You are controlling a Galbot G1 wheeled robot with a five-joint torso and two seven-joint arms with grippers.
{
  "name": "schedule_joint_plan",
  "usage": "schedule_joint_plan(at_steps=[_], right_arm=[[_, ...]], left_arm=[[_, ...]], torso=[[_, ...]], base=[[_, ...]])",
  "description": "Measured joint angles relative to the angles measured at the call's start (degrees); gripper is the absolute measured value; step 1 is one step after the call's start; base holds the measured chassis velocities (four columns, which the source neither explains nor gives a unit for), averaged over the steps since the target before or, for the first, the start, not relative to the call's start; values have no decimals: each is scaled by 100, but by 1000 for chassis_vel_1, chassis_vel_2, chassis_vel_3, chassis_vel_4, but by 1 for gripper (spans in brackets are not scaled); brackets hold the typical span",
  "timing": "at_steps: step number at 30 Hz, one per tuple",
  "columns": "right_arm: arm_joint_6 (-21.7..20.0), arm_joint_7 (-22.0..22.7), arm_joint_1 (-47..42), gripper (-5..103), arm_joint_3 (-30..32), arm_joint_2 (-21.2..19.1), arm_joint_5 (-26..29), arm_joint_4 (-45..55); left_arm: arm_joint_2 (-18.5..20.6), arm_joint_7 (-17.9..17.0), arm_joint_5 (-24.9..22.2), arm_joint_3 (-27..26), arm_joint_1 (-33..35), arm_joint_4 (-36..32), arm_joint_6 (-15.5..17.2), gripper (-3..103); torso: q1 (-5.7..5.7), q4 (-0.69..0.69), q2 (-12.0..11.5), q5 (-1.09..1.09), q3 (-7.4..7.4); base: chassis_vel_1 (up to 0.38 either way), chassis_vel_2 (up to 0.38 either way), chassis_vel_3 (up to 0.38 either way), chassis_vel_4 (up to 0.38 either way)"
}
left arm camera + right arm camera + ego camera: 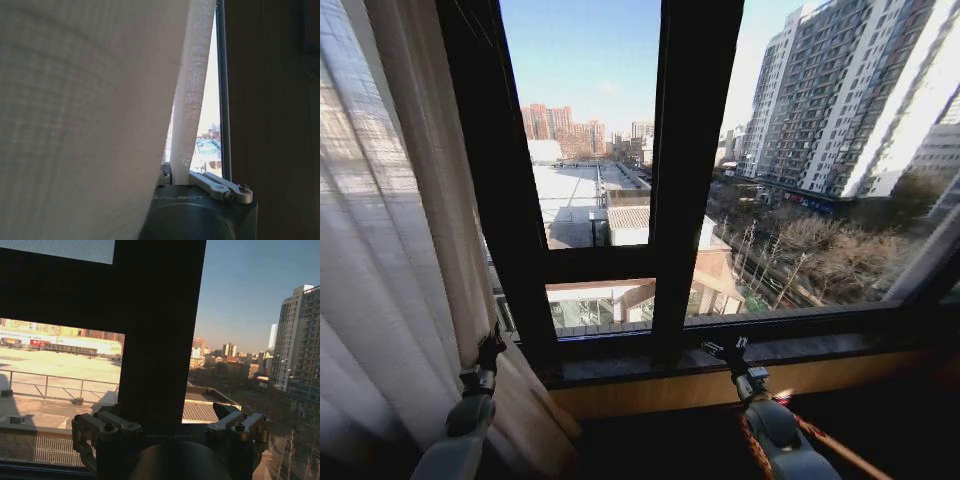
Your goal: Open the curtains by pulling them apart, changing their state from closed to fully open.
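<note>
The sheer off-white curtain (pixel 390 260) hangs bunched at the left of the window, its pleats slanting down toward my left gripper (pixel 488 350). In the left wrist view the curtain (pixel 85 110) lies close over the camera, and one narrow fold (pixel 192 100) runs straight down into the left gripper (pixel 181 174), which is shut on it. My right gripper (pixel 728 348) hovers just above the window sill (pixel 800 350) in front of the dark centre post (pixel 685 170). Seen from the right wrist, the right gripper (pixel 170 432) is open with nothing in it.
The dark window frame (pixel 510 200) and its crossbar (pixel 600 265) stand right behind both grippers. Bare glass shows city buildings and a rooftop outside. A pale slanted strip (pixel 925 260) crosses the far right edge. An orange cable (pixel 830 445) runs along my right arm.
</note>
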Motion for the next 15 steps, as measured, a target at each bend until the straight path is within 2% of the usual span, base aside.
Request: schedule_joint_plan(at_steps=[15], right_arm=[[0, 0, 0, 100, 0, 0, 0, 0]], left_arm=[[-51, -25, 110, -20, 11, 16, -49, 0]], torso=[[0, 0, 1, 0, 0]], base=[[389, 327, -385, -320]])
